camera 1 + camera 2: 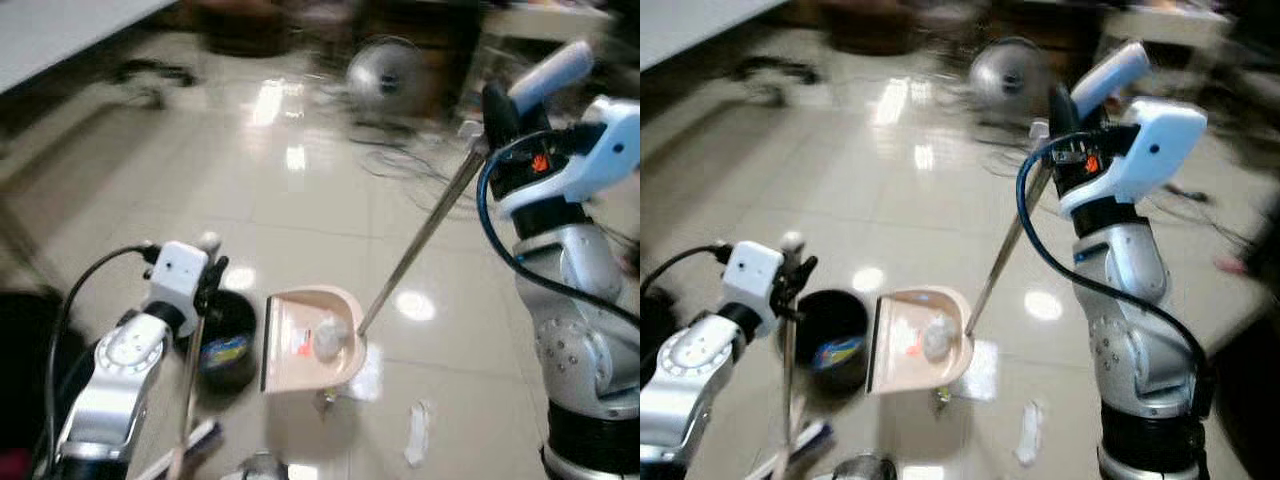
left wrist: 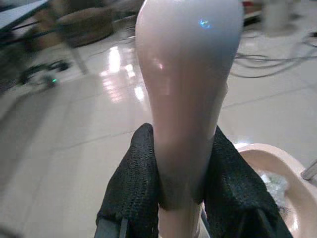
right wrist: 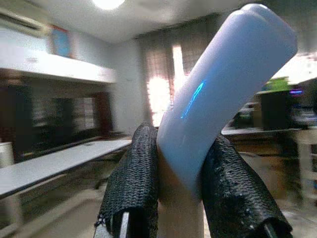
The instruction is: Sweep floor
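Observation:
My left gripper [image 1: 207, 268] is shut on the pinkish top of a broom handle [image 2: 188, 99], which runs down to the bristles [image 1: 190, 445] at the bottom edge. My right gripper [image 1: 497, 110] is shut on the pale blue grip [image 3: 223, 89] of a long metal rod [image 1: 420, 240]. That rod slants down to a pink dustpan [image 1: 300, 335] held above the tiled floor. A crumpled grey-white wad [image 1: 328, 338] lies in the pan. A white scrap [image 1: 417, 430] lies on the floor to the pan's right.
A black bin [image 1: 228, 340] with something blue and yellow inside stands just left of the dustpan. A floor fan [image 1: 385, 70] and loose cables [image 1: 410, 160] are farther back. A pale table edge [image 1: 60, 30] shows at the far left.

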Controlling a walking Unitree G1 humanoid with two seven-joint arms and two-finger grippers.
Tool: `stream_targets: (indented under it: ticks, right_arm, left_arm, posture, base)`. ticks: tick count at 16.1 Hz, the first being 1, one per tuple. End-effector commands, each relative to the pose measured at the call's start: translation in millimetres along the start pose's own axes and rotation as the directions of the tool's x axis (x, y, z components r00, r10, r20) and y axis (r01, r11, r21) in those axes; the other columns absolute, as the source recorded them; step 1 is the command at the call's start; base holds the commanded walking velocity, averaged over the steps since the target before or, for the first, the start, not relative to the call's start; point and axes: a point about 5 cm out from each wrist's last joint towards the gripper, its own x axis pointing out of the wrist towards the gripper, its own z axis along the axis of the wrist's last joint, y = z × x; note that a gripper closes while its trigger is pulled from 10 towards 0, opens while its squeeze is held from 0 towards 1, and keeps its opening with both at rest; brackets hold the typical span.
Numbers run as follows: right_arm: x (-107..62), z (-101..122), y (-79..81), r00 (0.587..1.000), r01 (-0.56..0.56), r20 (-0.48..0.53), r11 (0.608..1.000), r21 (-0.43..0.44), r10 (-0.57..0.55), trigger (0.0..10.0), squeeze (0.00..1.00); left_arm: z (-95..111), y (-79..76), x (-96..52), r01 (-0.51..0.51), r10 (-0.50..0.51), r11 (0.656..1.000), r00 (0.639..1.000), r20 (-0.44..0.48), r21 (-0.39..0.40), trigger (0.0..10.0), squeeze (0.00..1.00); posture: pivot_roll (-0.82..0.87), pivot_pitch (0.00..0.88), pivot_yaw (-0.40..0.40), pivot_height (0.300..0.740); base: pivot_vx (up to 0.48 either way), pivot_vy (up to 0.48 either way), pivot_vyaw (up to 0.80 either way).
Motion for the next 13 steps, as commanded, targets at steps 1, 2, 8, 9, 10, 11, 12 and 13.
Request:
stream_targets:
  ticks: [1,2,8,9,10,11,12,13]
  right_arm:
    - [1.7,10,1.6,0.999,0.001,0.043,1.0,0.017,-0.001,10.0,0.0]
    - [1.7,10,1.5,0.999,0.004,0.04,1.0,0.019,-0.005,10.0,0.0]
    - [-1.5,10,-6.5,0.997,0.069,0.041,0.997,0.024,-0.07,10.0,0.0]
    - [-1.4,10,-7.0,0.996,0.074,0.04,0.997,0.025,-0.075,10.0,0.0]
    - [-1.3,9,-7.4,0.996,0.078,0.041,0.997,0.026,-0.079,10.0,0.0]
    - [-1.0,9,-7.1,0.996,0.079,0.04,0.996,0.029,-0.08,10.0,0.0]
    - [-0.6,8,-6.7,0.996,0.078,0.038,0.996,0.032,-0.08,10.0,0.0]
    - [0.1,7,-6.0,0.996,0.075,0.036,0.997,0.033,-0.076,10.0,0.0]
  left_arm:
    - [10,-2.1,-0.6,-0.001,0.001,1.0,0.999,0.033,0.027,10.0,0.0]
    - [12,-4.4,0.6,-0.001,-0.001,0.999,0.999,0.049,0.034,10.0,0.0]
    - [26,-19.2,6.4,0.034,-0.036,0.999,0.993,0.114,0.023,10.0,0.0]
    - [26,-19.5,6.7,0.034,-0.036,0.999,0.993,0.114,0.023,10.0,0.0]
    - [26,-19.9,7.2,0.034,-0.037,0.999,0.993,0.113,0.024,10.0,0.0]
    - [26,-20.0,7.2,0.035,-0.037,0.999,0.993,0.112,0.023,10.0,0.0]
    - [26,-20.1,7.2,0.035,-0.037,0.999,0.993,0.111,0.022,10.0,0.0]
    - [26,-20.0,7.2,0.034,-0.036,0.999,0.993,0.111,0.019,10.0,0.0]
  posture:
    - [0.02,0.011,0.008,0.74]
    - [0.02,0.011,0.012,0.74]
    - [0.01,0.018,0.029,0.74]
    - [0.01,0.018,0.029,0.74]
    - [0.02,0.02,0.031,0.74]
    - [0.02,0.02,0.031,0.74]
    - [0.02,0.021,0.03,0.74]
    - [0.02,0.02,0.029,0.74]
  base:
    - [0.0,0.0,0.74]
    - [0.0,0.0,0.74]
    - [0.101,0.0,0.61]
    - [0.337,0.0,0.0]
    - [0.356,0.0,0.0]
    - [0.405,0.0,0.0]
    - [0.42,0.0,0.0]
    - [0.42,0.0,0.0]
